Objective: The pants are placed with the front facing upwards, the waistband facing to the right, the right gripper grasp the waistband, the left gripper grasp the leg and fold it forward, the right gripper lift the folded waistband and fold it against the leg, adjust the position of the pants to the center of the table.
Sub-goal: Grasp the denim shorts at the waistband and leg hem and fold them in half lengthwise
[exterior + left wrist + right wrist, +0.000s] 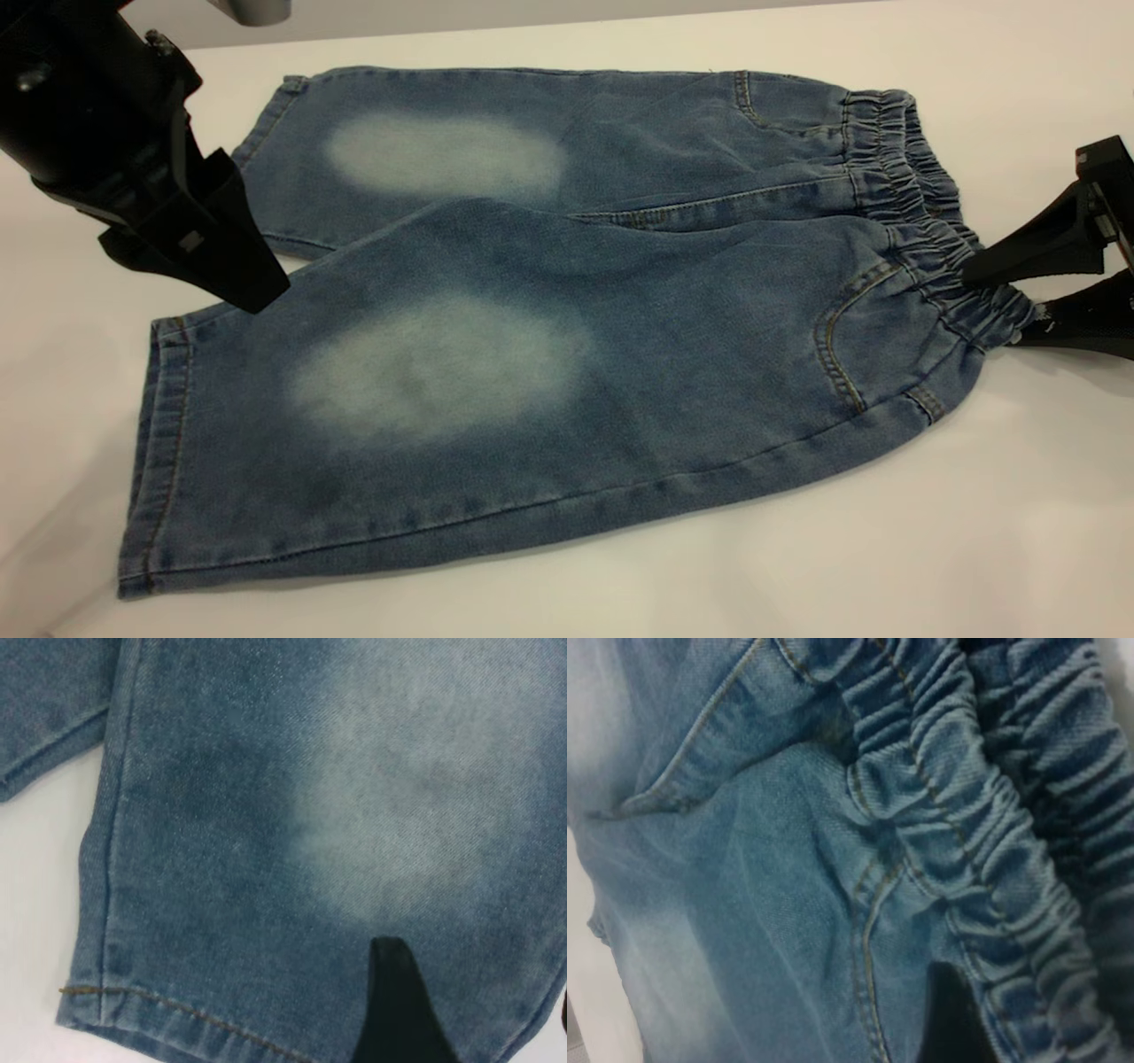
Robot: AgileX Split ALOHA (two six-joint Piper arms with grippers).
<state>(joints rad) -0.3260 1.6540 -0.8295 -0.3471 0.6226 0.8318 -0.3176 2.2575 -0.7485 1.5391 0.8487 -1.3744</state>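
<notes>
Short blue denim pants [532,354] flat on plain white matte surface [974,549], both claws at the cloth.

Pants span centre; gathered elastic waistband [930,230] at 3 o'clock, leg hems at 9 o'clock, pale faded oval on each leg. Slim black right claw [1010,301] at 3 o'clock, jaws spread, one above and one below the waistband's near corner. Bulky black left claw [239,266] at 10 o'clock, above the near leg's upper edge; jaws open, cannot tell how far.
</notes>
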